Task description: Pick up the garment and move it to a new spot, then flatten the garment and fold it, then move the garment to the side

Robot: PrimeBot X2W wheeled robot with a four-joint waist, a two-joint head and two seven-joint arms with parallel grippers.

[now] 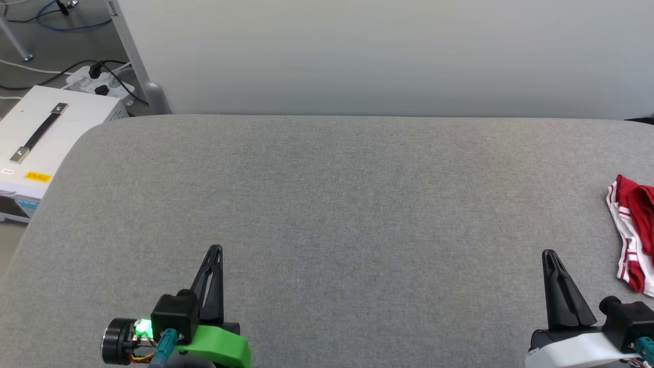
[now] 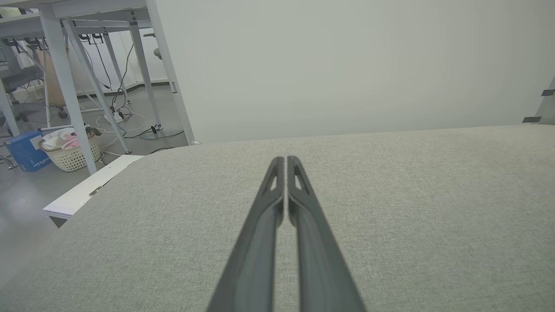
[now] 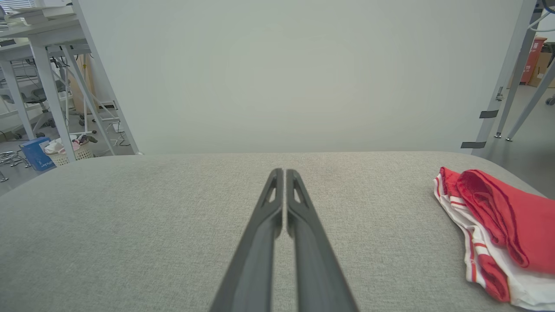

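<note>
Red-and-white garment (image 1: 633, 230) lies folded at the right edge of the grey fabric-covered desk (image 1: 327, 204); both end effectors are pressed together and hold nothing.

The garment's long axis runs from the near side toward the far pale wall (image 1: 388, 56), roughly parallel to the fingers. Its white, red-striped trim faces the desk's middle and the red fold sits on the outer side. It lies to the right of the right end effector (image 1: 549, 253), beside and slightly beyond the fingertips, not touching. It is well apart from the left end effector (image 1: 215, 249). The head view crops its right part.
</note>
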